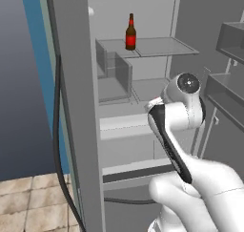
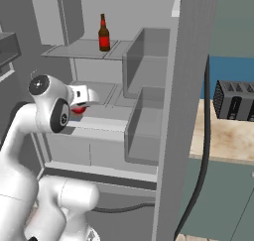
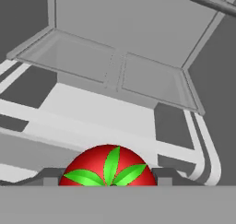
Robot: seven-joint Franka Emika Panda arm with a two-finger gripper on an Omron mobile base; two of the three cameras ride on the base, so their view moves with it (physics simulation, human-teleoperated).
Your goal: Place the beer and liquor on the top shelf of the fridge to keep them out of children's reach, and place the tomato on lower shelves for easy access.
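Note:
The fridge [image 1: 71,83] [image 2: 193,61] stands open. The beer [image 1: 130,33] [image 2: 103,34], a slim brown bottle with a red label, stands upright on the top shelf [image 1: 162,47] [image 2: 69,49]. My gripper [image 3: 107,177] [image 2: 82,103] is shut on the tomato [image 3: 110,165] [image 2: 77,110], red with a green stem top, its two fingers pressing the sides. The hand [image 1: 155,102] reaches into the fridge at mid height, just above the lower shelves [image 3: 138,78] [image 1: 147,88] [image 2: 99,93]. The liquor is out of view.
Clear boxy bins [image 1: 116,68] [image 2: 146,121] hang on one side of the fridge interior. Door shelves [image 1: 228,40] jut out on the open door. A dark toaster [image 2: 235,101] sits on the wooden counter [image 2: 228,136]. A black handle runs along the fridge door.

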